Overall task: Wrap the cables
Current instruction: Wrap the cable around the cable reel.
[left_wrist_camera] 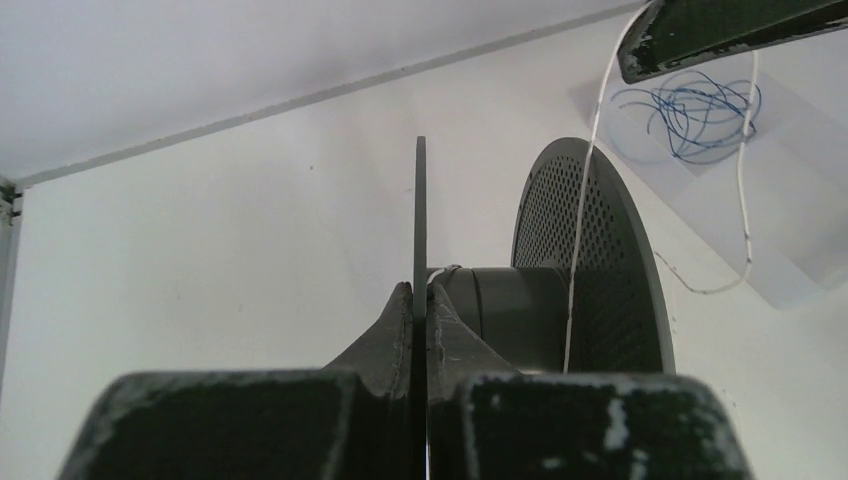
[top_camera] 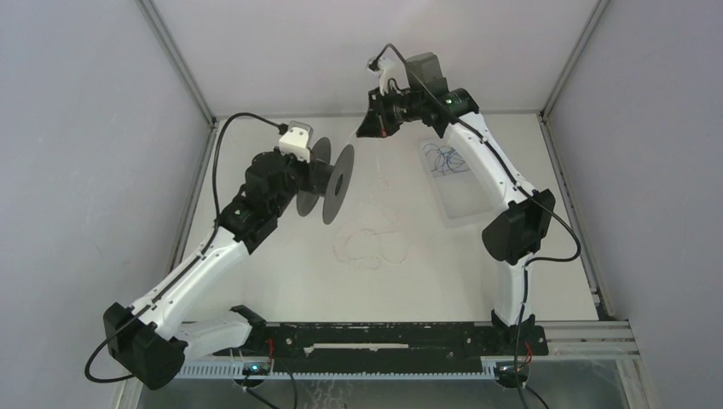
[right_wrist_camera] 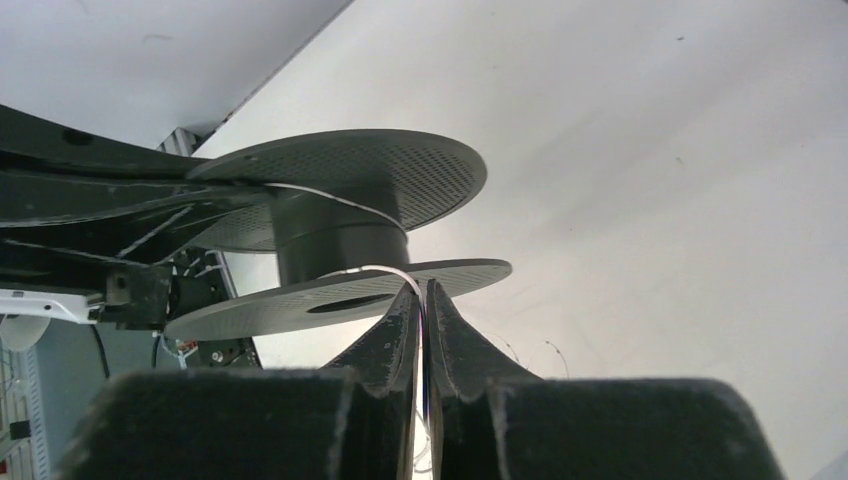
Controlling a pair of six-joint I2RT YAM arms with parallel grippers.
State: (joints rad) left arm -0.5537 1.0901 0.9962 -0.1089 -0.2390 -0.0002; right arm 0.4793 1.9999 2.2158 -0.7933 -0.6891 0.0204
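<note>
A black spool (top_camera: 328, 181) with two perforated discs is held above the table. My left gripper (left_wrist_camera: 421, 290) is shut on the edge of its near disc (left_wrist_camera: 420, 215). The thin whitish cable (top_camera: 373, 243) lies in loose loops on the table and rises to my right gripper (top_camera: 377, 119), held high beside the spool. In the right wrist view the right gripper (right_wrist_camera: 421, 288) is shut on the cable (right_wrist_camera: 372, 270), which curves to the spool core (right_wrist_camera: 340, 245). In the left wrist view the cable (left_wrist_camera: 580, 215) crosses the far disc (left_wrist_camera: 590, 265).
A clear tray (top_camera: 460, 183) with a tangle of thin blue wire (top_camera: 446, 159) lies at the back right of the table. Grey walls close in the left, back and right sides.
</note>
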